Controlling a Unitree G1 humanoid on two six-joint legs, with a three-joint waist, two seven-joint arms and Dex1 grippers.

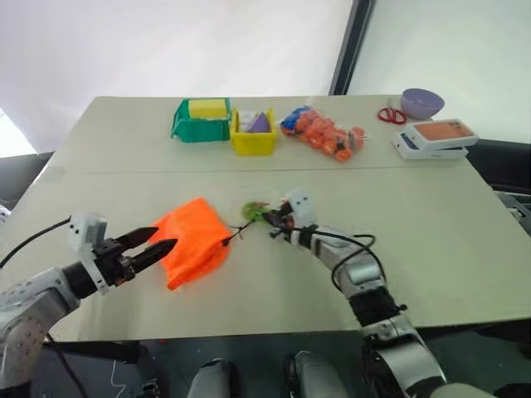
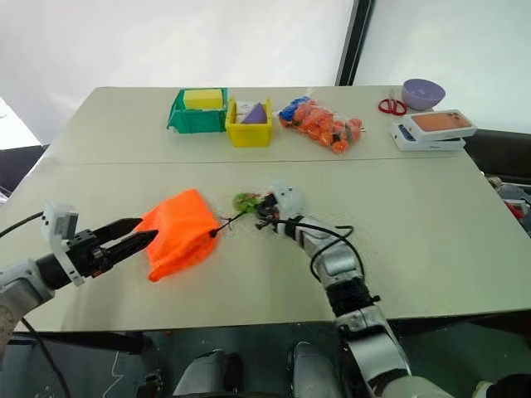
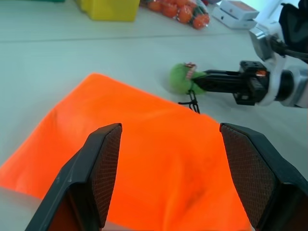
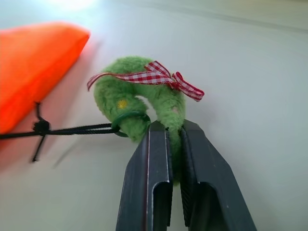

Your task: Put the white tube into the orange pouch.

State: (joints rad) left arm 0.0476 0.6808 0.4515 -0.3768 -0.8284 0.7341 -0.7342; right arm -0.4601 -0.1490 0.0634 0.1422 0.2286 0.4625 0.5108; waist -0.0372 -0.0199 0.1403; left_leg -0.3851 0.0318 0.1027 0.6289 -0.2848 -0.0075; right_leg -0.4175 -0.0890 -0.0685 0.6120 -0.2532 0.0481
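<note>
The right pincer [image 4: 174,144] was clenched on the green tag [image 4: 139,103] of the orange pouch [image 1: 192,238], while the left pincer [image 3: 173,178] stood released above it.

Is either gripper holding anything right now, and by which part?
The right gripper is shut on the green fuzzy tag at the cord's end, pinching its lower edge. The left gripper is open, holding nothing, just short of the orange pouch.

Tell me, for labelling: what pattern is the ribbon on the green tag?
Red-and-white gingham ribbon, clearest in the right wrist view.
</note>
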